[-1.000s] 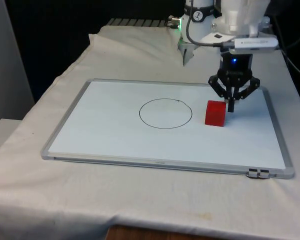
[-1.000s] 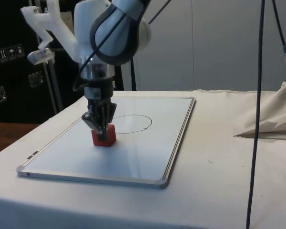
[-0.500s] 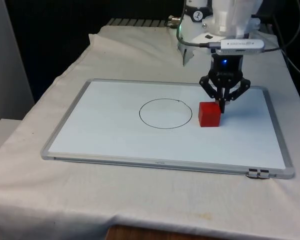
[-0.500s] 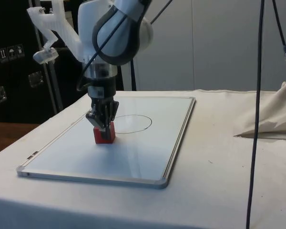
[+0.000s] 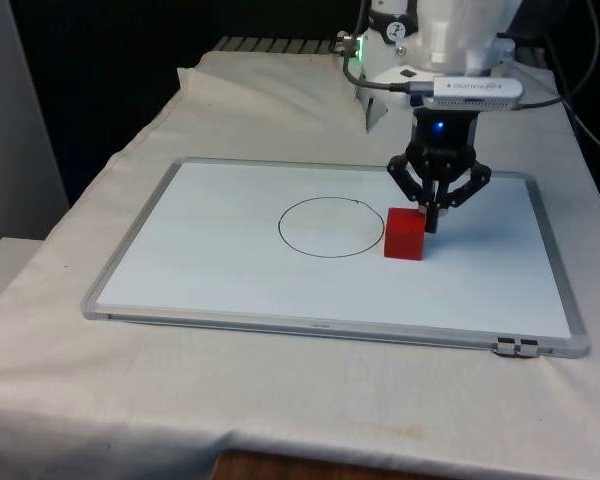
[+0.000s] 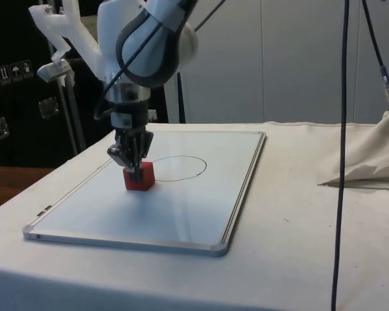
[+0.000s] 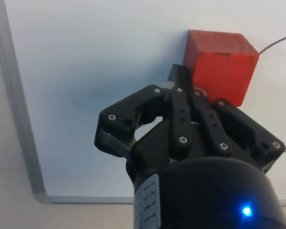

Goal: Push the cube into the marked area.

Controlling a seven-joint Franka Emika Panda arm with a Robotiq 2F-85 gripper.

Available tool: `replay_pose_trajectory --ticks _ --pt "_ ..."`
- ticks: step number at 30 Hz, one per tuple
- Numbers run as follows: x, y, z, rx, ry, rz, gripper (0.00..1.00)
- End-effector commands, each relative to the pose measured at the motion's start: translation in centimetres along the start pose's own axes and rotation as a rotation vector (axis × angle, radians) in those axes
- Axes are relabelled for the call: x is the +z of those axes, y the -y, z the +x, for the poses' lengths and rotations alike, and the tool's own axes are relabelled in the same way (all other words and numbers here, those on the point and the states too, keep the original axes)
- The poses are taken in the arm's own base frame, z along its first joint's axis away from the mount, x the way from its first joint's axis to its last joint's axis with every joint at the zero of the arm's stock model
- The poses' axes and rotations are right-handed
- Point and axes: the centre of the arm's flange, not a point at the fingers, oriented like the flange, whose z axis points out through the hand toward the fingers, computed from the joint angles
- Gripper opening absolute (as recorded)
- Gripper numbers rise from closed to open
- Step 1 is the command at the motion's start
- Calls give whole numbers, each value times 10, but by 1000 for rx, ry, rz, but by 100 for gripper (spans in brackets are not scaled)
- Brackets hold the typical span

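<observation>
— Since the red cube (image 5: 404, 234) sits just outside the drawn circle (image 5: 331, 227), on the front view's right, how should it go?

— Low and steady, pressing squarely so the cube doesn't twist. The end effector (image 5: 432, 214) is pinched closed, gripping nothing, its tip against the cube's right face.

— And underneath?

— A whiteboard (image 5: 230, 270) on the cloth-covered bench (image 5: 100, 400); dark cabinets (image 6: 13, 84) behind.

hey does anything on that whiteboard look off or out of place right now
Nothing stands out. The red cube sits flat on the whiteboard, just outside the drawn circle on the front view's right, with the claw against its right side. The board looks clean and undamaged.
</observation>
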Motion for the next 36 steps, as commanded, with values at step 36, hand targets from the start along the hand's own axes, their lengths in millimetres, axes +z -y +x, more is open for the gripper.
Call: replay_pose_trajectory --ticks 36 --pt "-1 -40 9 86 15 -197 0"
